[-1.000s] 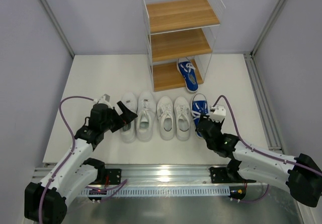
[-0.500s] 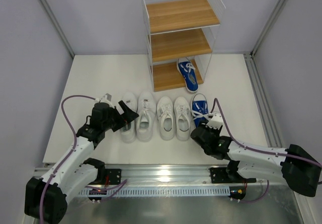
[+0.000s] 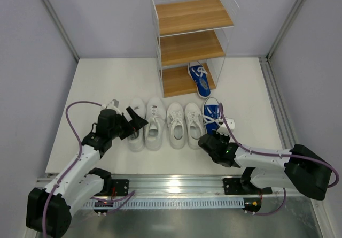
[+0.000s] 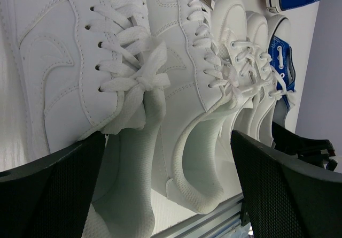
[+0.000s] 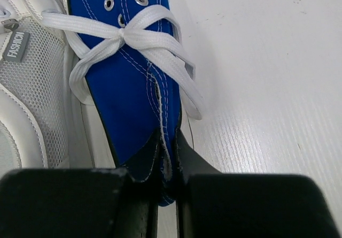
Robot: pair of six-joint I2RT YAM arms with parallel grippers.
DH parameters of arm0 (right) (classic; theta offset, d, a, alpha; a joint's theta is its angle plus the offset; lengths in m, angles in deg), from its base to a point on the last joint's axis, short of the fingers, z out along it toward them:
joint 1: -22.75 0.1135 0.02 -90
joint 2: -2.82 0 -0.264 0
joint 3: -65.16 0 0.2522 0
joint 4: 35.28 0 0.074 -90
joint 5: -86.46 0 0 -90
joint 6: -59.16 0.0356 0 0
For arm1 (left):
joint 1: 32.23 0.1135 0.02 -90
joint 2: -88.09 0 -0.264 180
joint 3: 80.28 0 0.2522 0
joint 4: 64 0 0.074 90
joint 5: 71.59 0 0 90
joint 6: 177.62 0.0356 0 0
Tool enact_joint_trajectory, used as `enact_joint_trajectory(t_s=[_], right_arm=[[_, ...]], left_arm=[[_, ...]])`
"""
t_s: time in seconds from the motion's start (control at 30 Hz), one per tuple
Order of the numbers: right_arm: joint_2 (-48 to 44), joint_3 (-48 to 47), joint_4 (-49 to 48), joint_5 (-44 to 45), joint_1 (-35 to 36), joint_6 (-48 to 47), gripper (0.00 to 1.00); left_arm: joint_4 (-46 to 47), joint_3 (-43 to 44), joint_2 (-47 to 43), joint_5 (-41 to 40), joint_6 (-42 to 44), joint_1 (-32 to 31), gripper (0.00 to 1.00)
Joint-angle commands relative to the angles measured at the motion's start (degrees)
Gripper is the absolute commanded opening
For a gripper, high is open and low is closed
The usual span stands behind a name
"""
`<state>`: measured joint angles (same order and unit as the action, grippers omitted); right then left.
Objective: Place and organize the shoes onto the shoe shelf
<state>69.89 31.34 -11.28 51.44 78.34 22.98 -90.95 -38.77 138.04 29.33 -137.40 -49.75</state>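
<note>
Left gripper [image 3: 134, 124]: jaws wide apart, holding nothing, at the heels of the leftmost white shoes [image 3: 144, 124] in the row on the surface [image 3: 107, 83]. Right gripper [image 5: 168, 166]: clamped on the heel edge of the blue shoe [image 5: 128, 88] at the row's right end. Step looks like the grasp. Next: lift and carry it to the shoe shelf [image 3: 192, 14], beside the other blue shoe [image 3: 199, 80] on the bottom board. The thin pinch may slip.

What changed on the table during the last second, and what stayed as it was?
The right gripper drew back toward the near edge behind the blue shoe in the row and shut on its heel. The left gripper stayed open at the white shoes; those, the second blue shoe and the rack kept their places.
</note>
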Motion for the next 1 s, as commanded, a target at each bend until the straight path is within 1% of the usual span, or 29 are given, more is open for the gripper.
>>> enact_joint_trajectory(t_s=[0.0,0.13,0.17,0.23,0.27,0.3,0.4,0.5,0.6,0.67,0.77,0.8,0.87,0.9,0.93,0.97], right_arm=[[-2.1,-0.3,-0.1,-7.6,0.7,0.9,0.04],[-9.9,-2.0,6.1,-6.8,1.3,-1.8,0.04],[-13.6,-2.5,7.4,-6.7,1.4,-2.4,0.04],[-17.9,-3.8,10.3,-6.5,1.5,-4.9,0.04],[-19.9,-4.3,11.0,-6.6,1.4,-6.2,0.04],[-23.9,-4.7,11.6,-6.4,1.5,-7.1,0.04],[-29.0,-7.0,14.6,-5.8,1.5,-10.3,0.04],[-31.6,-9.6,17.9,-4.3,1.6,-12.4,0.04],[-33.4,-12.1,22.7,-0.3,1.6,-12.6,0.04],[-34.7,-12.7,23.5,1.2,1.6,-13.5,0.04],[-37.8,-13.3,22.4,2.5,1.6,-15.5,0.04],[-38.7,-13.3,21.2,2.5,1.6,-18.1,0.04],[-40.7,-12.6,16.7,2.1,1.6,-21.1,0.04],[-41.0,-12.2,14.5,1.7,1.7,-24.0,0.04],[-41.1,-11.4,10.4,1.2,1.6,-25.5,0.04],[-41.0,-11.2,8.4,0.4,1.6,-26.7,0.04]], left_arm=[[-1.0,-1.9,0.3,-4.0,0.8,0.6,0.99],[-1.4,-1.7,0.1,-4.0,0.9,0.5,1.0],[-1.4,-1.7,-0.1,-4.1,1.0,0.5,1.0],[-1.4,-1.9,-0.4,-4.3,0.9,0.5,1.0],[-1.4,-2.0,-0.5,-4.4,0.9,0.5,1.0],[-1.5,-2.0,-0.5,-4.5,0.8,0.5,1.0],[-1.3,-2.0,-0.2,-4.4,0.8,0.5,1.0],[-1.2,-2.0,-0.1,-4.3,0.7,0.5,1.0],[-1.3,-2.0,-0.2,-4.4,0.8,0.5,1.0],[-1.4,-2.0,-0.3,-4.4,0.8,0.5,1.0],[-1.2,-2.0,-0.2,-4.5,0.7,0.5,1.0],[-1.2,-2.0,-0.1,-4.5,0.7,0.5,1.0],[-1.0,-1.9,0.1,-4.4,0.7,0.5,1.0],[-0.8,-1.9,0.3,-4.4,0.7,0.5,1.0],[-0.7,-1.9,0.6,-4.4,0.6,0.5,1.0],[-0.4,-1.9,0.8,-4.3,0.6,0.5,1.0]])
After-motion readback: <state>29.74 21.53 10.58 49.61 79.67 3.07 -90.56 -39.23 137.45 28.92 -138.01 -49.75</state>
